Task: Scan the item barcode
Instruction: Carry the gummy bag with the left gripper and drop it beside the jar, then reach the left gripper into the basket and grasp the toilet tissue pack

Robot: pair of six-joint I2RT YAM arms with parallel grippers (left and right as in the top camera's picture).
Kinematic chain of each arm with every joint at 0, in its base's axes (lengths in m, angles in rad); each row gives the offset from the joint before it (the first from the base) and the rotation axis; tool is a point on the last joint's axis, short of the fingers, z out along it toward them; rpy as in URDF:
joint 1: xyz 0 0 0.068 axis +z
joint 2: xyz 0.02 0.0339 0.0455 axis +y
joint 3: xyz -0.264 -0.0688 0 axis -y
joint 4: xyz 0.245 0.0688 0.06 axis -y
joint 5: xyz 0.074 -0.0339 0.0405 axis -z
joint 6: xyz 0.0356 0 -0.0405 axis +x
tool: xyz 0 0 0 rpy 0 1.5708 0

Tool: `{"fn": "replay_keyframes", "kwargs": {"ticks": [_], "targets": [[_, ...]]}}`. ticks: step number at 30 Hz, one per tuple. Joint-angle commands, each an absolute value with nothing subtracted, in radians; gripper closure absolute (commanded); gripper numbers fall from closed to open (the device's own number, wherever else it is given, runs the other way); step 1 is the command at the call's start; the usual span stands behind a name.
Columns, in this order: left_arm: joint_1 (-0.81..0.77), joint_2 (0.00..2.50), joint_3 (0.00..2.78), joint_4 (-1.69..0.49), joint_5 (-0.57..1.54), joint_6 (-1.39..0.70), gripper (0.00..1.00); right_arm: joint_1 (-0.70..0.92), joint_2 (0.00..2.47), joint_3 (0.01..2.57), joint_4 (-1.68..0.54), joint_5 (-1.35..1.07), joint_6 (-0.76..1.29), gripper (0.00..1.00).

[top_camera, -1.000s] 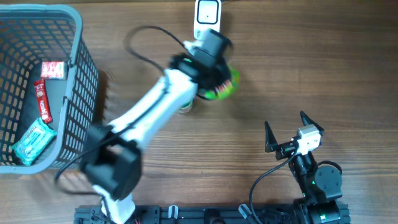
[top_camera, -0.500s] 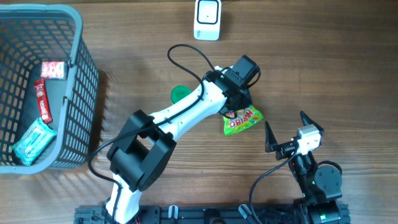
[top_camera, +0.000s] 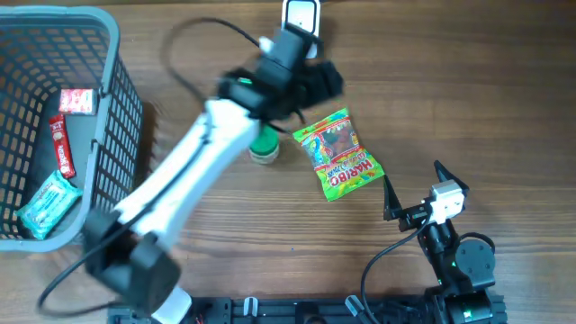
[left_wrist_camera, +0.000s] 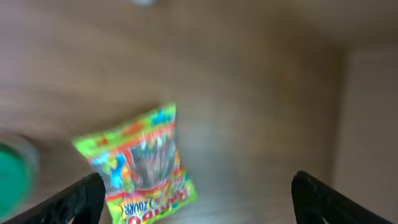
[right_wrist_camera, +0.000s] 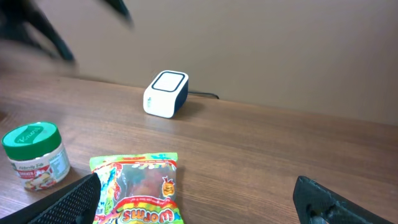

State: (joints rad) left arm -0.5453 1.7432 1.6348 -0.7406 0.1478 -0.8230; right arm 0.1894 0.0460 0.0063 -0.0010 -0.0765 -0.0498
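Note:
The item, a green and yellow bag of gummy worms (top_camera: 337, 153), lies flat on the wooden table, free of both grippers. In the left wrist view the bag (left_wrist_camera: 140, 165) lies on the table below my left gripper (left_wrist_camera: 199, 202), whose fingers stand wide apart with nothing between them. Overhead, the left gripper (top_camera: 317, 81) is a blur above and left of the bag, close to the white barcode scanner (top_camera: 300, 16). My right gripper (top_camera: 409, 191) rests open at the front right. Its wrist view looks over the bag (right_wrist_camera: 140, 190) toward the scanner (right_wrist_camera: 166, 93).
A jar with a green lid (top_camera: 264, 144) stands just left of the bag. A grey wire basket (top_camera: 112, 108) at the far left holds a few packets. The scanner's cable runs off the back edge.
My left gripper has opened and let go of the bag, which now lies flat on the table. The left arm has swung back and left, toward the scanner. The right arm is still.

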Motion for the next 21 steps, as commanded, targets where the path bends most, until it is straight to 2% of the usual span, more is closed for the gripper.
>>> {"fn": "replay_keyframes", "kwargs": {"ticks": [1, 5, 10, 11, 14, 18, 21], "targets": [[-0.389, 1.536, 1.676, -0.837, 0.149, -0.784, 0.12, 0.193, 0.043, 0.005, 0.001, -0.066, -0.052, 0.00], [-0.215, 1.309, 1.676, -1.014, 0.103, -0.785, 0.12, 0.193, 0.043, 0.005, 0.001, -0.066, -0.052, 0.00], [0.011, 1.170, 1.676, -1.208, -0.212, -0.797, 0.08, 0.193, 0.043, 0.005, 0.001, -0.066, -0.052, 0.00], [0.070, 1.165, 1.676, -1.226, -0.231, -0.796, 0.03, 0.193, 0.043, 0.005, 0.001, -0.066, -0.052, 0.00], [0.279, 1.185, 1.674, -1.238, -0.249, -0.802, 0.00, 0.193, 0.043, 0.005, 0.001, -0.066, -0.052, 0.00], [0.498, 1.254, 1.674, -1.241, -0.252, -0.902, 0.00, 0.193, 0.043, 0.005, 0.001, -0.066, -0.052, 0.00], [0.606, 1.341, 1.667, -1.298, -0.252, -0.997, 0.00, 0.193, 0.043, 0.005, 0.001, -0.066, -0.052, 0.00]]}}
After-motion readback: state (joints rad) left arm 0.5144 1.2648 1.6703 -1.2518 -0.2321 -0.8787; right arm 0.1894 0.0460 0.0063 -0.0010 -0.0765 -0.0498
